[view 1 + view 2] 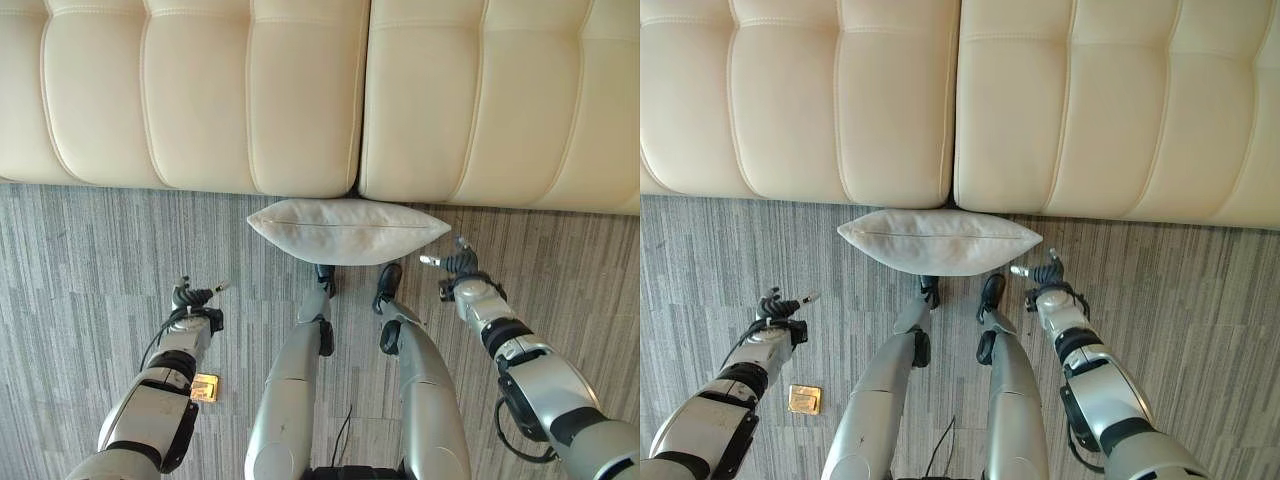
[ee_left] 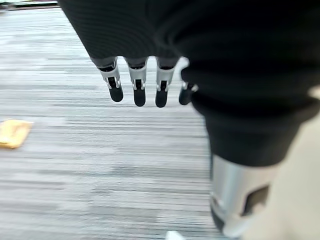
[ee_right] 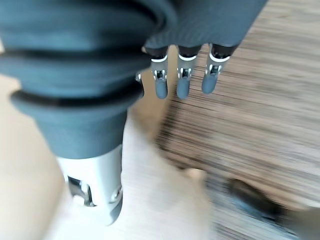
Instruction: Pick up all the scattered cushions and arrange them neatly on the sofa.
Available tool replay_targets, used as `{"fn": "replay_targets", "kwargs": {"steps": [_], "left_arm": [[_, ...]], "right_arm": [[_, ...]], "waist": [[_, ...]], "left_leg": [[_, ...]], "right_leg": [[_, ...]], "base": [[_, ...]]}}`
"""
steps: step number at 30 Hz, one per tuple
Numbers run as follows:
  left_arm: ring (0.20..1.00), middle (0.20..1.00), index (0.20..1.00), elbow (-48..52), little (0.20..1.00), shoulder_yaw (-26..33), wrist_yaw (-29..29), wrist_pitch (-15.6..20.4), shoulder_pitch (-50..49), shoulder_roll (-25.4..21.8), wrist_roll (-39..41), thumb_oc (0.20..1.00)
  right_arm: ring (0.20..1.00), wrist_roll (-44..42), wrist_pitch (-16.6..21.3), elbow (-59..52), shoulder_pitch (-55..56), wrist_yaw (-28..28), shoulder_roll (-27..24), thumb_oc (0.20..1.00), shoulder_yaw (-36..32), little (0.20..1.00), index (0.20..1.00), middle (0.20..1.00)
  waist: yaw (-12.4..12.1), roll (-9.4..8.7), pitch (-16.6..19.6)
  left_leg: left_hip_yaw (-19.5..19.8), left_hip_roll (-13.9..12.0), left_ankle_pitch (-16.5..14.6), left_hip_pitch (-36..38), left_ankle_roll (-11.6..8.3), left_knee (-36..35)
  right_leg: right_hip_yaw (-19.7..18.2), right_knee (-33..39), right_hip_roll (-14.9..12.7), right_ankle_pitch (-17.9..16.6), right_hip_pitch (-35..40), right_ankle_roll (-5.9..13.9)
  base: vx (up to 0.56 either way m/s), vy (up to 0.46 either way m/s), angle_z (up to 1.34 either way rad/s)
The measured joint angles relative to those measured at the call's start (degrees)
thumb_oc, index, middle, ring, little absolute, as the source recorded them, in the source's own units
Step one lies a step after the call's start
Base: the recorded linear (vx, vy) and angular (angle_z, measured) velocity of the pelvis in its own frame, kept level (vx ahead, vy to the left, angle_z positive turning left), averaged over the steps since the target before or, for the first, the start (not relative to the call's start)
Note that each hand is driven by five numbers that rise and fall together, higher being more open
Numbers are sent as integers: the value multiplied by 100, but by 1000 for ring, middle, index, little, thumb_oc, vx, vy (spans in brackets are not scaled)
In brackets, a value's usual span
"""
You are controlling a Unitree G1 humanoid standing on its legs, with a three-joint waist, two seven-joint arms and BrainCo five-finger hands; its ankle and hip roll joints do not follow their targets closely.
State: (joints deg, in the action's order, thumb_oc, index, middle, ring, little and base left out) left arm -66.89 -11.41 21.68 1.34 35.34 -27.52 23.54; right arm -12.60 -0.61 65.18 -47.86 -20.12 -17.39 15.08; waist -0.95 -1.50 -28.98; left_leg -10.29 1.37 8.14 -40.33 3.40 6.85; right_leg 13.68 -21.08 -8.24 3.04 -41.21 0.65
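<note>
A cream cushion stands on its edge on the grey floor, right against the front of the cream leather sofa, below the seam between two seat sections. My right hand hovers just off the cushion's right tip, fingers relaxed and holding nothing; its wrist view has the pale cushion beneath the fingers. My left hand is lower left of the cushion and well apart from it. It is open over bare floor, fingers straight.
A small flat gold square lies on the striped grey carpet beside my left forearm, and appears as the gold square in the left wrist view. The sofa spans the whole far side.
</note>
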Motion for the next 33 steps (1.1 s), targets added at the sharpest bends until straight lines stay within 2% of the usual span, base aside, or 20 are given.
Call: {"fn": "replay_targets", "kwargs": {"steps": [4,8,12,14,16,18,19,20,21,22,23,24,27,30,31,33], "left_arm": [[1000,1000,1000,22,1000,-105,80,1,279,-180,1,1000],[1000,1000,1000,87,1000,-213,99,70,724,-359,3,1000],[1000,1000,1000,-70,1000,-650,117,42,1314,-128,14,1000],[1000,1000,1000,-68,1000,-644,142,1,1477,-37,23,1000],[1000,1000,1000,-59,1000,-923,259,-76,1777,186,56,1000],[1000,1000,1000,154,1000,-1005,280,-64,1953,163,144,1000],[1000,1000,1000,276,1000,-1039,297,-24,2005,209,250,1000],[736,736,736,504,736,-1093,316,12,2086,211,318,736],[351,351,351,757,351,-1089,344,36,2096,202,437,351],[200,200,200,866,200,-1088,346,79,2078,188,484,200],[200,200,200,1132,200,-1084,402,141,2092,237,548,200],[200,200,200,1691,200,-1058,555,269,1911,285,688,200],[200,200,200,2199,200,-1035,783,441,1703,528,742,200],[200,200,200,2255,200,-1027,842,580,1705,555,751,200],[200,200,200,2571,200,-977,953,657,1544,685,773,200],[200,200,200,2653,200,-974,972,761,1479,795,811,200]], "right_arm": [[1000,-138,26,-7,-173,-53,-221,1000,17,1000,1000,1000],[1000,-244,60,12,-577,-123,-595,1000,1,1000,1000,1000],[1000,-448,39,109,-815,-209,-610,1000,182,1000,1000,1000],[1000,-458,33,79,-871,-238,-538,1000,233,1000,1000,1000],[1000,-553,35,-56,-1018,-330,-406,1000,481,1000,1000,1000],[1000,-664,87,-316,-1090,-353,-411,1000,444,1000,1000,1000],[1000,-695,129,-510,-1132,-392,-332,1000,463,1000,1000,1000],[1000,-856,175,-901,-1082,-466,-312,1000,465,1000,1000,1000],[1000,-933,214,-1144,-1046,-464,-305,1000,463,1000,1000,1000],[1000,-967,285,-1210,-1036,-461,-303,1000,454,1000,1000,1000],[793,-1088,376,-1378,-1070,-473,-222,793,457,793,793,793],[200,-1258,572,-1737,-942,-474,-174,200,438,200,200,200],[200,-1643,907,-2077,-707,-496,-15,200,186,200,200,200],[200,-2016,1102,-2068,-680,-543,-4,200,78,200,200,200],[200,-2299,1311,-2088,-514,-540,147,200,-122,200,200,200],[200,-2433,1417,-2088,-386,-545,190,200,-122,200,200,200]], "waist": [[47,-8,5],[98,-12,28],[214,-20,23],[227,-22,16],[259,-20,6],[267,-21,6],[268,-24,-1],[274,-38,-34],[269,-42,-63],[263,-55,-126],[265,-45,-264],[270,-30,-319],[268,-36,-322],[274,-36,-323],[278,-37,-323],[296,-37,-323]], "left_leg": [[95,-58,40,-2,59,-27],[124,-106,60,-449,90,-15],[228,-124,93,-1001,73,219],[235,-134,96,-1178,70,314],[303,-106,64,-1507,34,677],[355,-96,-73,-1886,-18,1021],[349,-104,-69,-2077,-16,1169],[342,-108,-170,-2417,-12,1578],[346,-120,-324,-2602,-58,1811],[333,-128,-339,-2655,-61,1909],[314,-134,-362,-2726,-49,2082],[295,-141,-490,-2929,-55,2381],[327,-138,-586,-3224,-25,2788],[324,-115,-614,-3334,8,2794],[313,-113,-613,-3323,7,2771],[307,-111,-607,-3275,1,2748]], "right_leg": [[26,-93,58,-10,-57,-37],[23,-184,109,16,-543,-89],[20,-500,88,91,-1098,-205],[10,-639,74,105,-1295,-226],[-43,-1054,-15,191,-1632,-284],[-147,-1292,-35,401,-1958,-312],[-162,-1443,-40,388,-2149,-327],[-265,-1780,-70,425,-2494,-367],[-322,-1934,-71,554,-2645,-368],[-354,-2012,-73,554,-2704,-369],[-401,-2169,-77,572,-2779,-378],[-451,-2440,-121,663,-2977,-391],[-523,-2792,-131,793,-3264,-428],[-599,-2801,-108,743,-3413,-408],[-621,-2767,-105,682,-3409,-402],[-626,-2725,-103,635,-3366,-397]], "base": [[10,-6,-1],[33,-25,-5],[15,-15,10],[13,5,3],[43,14,12],[0,36,9],[22,15,4],[61,-9,2],[69,-26,0],[27,-14,-5],[0,0,0],[0,0,0],[0,0,0],[-22,-17,-7],[-47,-44,-8],[-43,-37,-6]]}}
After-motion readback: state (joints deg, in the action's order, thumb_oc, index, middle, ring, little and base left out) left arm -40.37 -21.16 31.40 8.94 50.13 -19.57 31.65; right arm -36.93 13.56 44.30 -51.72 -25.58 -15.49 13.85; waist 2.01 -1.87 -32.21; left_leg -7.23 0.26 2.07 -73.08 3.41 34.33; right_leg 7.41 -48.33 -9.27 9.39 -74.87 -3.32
